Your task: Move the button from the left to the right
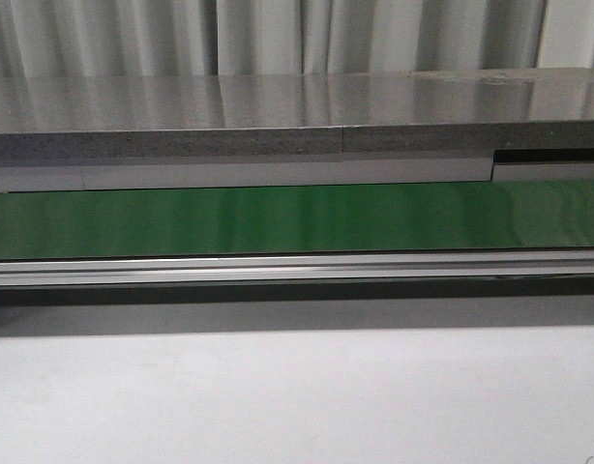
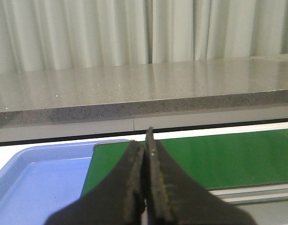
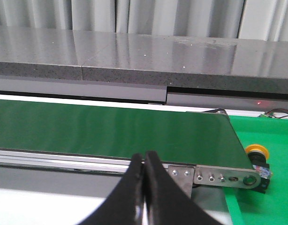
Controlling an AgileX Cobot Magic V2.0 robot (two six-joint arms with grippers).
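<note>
The green belt [image 1: 297, 220] is showing a smooth, slightly glossy sheen, running in a brushed metal rail [image 1: 297, 268], while the grey speckled countertop [image 1: 278, 111] behind is reflecting the pleated cloth curtain [image 1: 181, 37]. The blue tray [image 2: 36, 176] is looking like smooth plastic, and the button [image 3: 257, 157] is wearing a glossy yellow plastic cap.

No legible text, labels or numbers anywhere; marks on the button [image 3: 257, 160] too small to read.

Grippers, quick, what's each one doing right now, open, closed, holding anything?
Left gripper: closed, fingers pressed together, holding nothing.
Right gripper: closed, fingers pressed together, holding nothing.
</note>
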